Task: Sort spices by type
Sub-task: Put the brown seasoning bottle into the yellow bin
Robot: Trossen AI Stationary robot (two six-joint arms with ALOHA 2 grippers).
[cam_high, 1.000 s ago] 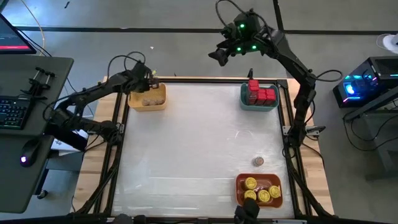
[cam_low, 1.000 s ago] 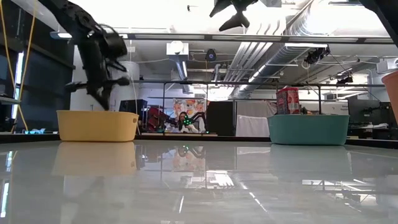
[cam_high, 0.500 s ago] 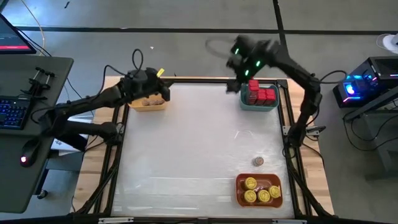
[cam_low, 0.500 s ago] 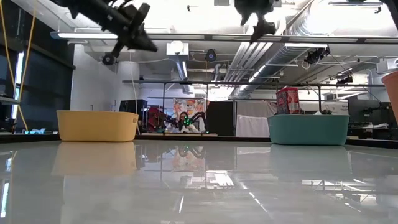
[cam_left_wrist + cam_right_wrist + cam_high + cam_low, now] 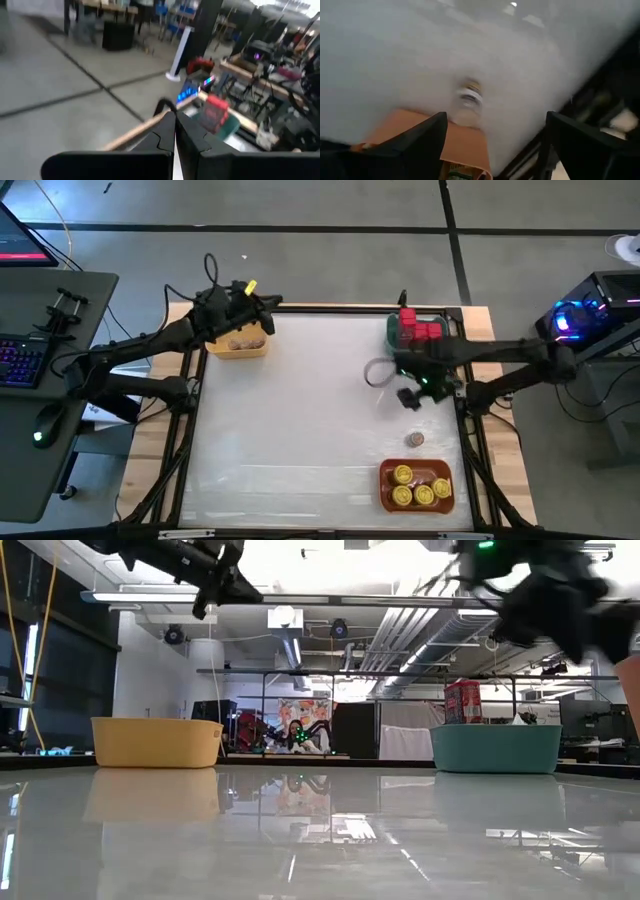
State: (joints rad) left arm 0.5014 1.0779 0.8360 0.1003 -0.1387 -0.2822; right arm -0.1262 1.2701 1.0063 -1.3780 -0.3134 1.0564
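right hand [image 5: 410, 397] spread above the table, the lone tan jar [image 5: 415, 440] just beyond it; left hand [image 5: 268, 304] pressed together.

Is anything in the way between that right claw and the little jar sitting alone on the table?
Nothing visible. The right claw, open, hangs above bare table, and the lone small jar stands just beyond it, beside the orange bin.

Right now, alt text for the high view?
Overhead of a white table: one small brown jar sits loose near the orange bin of yellow-lidded jars. The open right claw hangs above it; the shut left claw is over the yellow bin. Red tins fill the teal bin.
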